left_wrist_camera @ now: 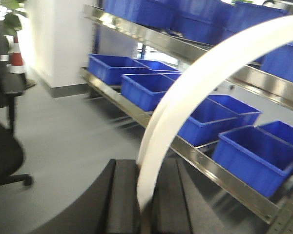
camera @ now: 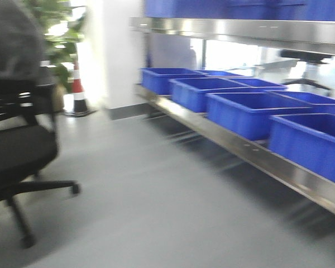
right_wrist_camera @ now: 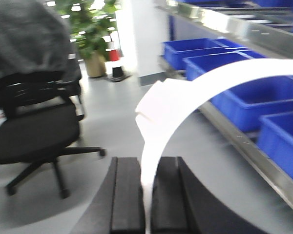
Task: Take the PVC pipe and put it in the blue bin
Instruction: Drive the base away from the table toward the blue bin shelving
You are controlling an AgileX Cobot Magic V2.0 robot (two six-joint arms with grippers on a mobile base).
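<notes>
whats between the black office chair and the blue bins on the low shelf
Only bare grey floor separates the office chair from the blue bins; the front view shows it.

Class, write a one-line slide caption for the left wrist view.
Left claw shut on a curved white pipe, facing shelves of blue bins.

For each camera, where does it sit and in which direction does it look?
Exterior front: off the arms, looks forward over the floor to the office chair and blue bins on the rack; no robot part shows.
Left wrist: behind the left gripper, shut on the curved PVC pipe, facing the blue bins.
Right wrist: behind the right gripper, shut on PVC pipe too, facing office chair and plant.
Shared: all three show the blue bins.
</notes>
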